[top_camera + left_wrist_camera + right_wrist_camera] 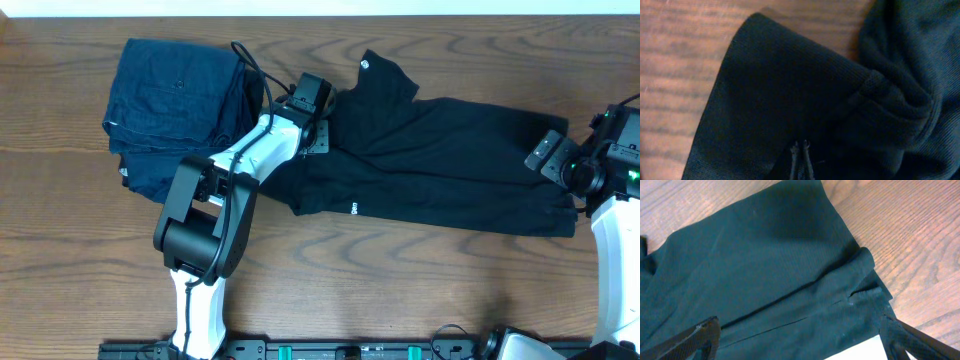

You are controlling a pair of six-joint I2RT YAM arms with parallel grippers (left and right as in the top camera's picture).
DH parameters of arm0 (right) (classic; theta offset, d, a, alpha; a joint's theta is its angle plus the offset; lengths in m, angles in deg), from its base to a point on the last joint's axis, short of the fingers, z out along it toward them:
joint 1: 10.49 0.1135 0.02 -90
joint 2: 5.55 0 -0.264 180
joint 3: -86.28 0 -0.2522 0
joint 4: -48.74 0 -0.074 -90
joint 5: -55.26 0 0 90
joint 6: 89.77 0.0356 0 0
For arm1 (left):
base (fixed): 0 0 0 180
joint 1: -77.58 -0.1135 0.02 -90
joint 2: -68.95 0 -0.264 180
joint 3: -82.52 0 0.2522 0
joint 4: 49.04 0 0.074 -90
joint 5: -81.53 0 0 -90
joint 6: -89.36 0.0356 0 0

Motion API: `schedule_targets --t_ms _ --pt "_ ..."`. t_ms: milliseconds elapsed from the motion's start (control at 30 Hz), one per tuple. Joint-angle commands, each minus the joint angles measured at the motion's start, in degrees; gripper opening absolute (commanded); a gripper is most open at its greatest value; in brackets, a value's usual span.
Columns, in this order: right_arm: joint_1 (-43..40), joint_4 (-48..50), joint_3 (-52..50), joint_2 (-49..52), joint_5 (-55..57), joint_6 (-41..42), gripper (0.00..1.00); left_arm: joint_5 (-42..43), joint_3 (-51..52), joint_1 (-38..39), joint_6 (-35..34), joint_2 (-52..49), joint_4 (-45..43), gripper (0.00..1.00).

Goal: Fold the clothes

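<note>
Left wrist view: the left fingers sit low in the frame, tips drawn together to a thin slit. They seem to nip a fold of the black T-shirt beside what looks like a sleeve. The dark cloth hides how deep the bite goes.
Risk at the left fingers: a shallow pinch could let the soft knit slide out on a lift. A bite through one layer only would pull the layers apart.
Right wrist view: the right fingers are spread wide over the shirt's other end and hold nothing. A rumpled corner lies between them, near the bare counter.
Risk at the right fingers: closing on that rumple would probably set a crease into the fold. Coming down too far out would meet wood, not cloth.
Overhead, near: only bare counter and the arm bases.
Overhead, middle: the T-shirt lies in a long band across the counter, one arm at each end.
Risk in the middle: uneven pulls from the two ends could skew or bunch the band.
Overhead, far: a denim stack sits far left, just beside the left arm. A wide swing could drag it or drop cloth on it.
</note>
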Motion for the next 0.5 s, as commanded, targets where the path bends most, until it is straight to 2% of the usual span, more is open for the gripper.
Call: schedule_targets --t_ms 0,233,467 --pt "-0.2 -0.1 -0.3 0.3 0.0 -0.5 0.99 -0.2 0.2 -0.5 -1.9 -2.8 4.9 0.06" --pt "-0.2 -0.1 -0.3 0.3 0.0 -0.5 0.99 -0.2 0.2 -0.4 -7.1 -2.8 16.3 0.06" --pt "-0.2 -0.1 -0.3 0.3 0.0 -0.5 0.99 -0.2 0.2 1.0 -7.6 -2.8 24.1 0.06"
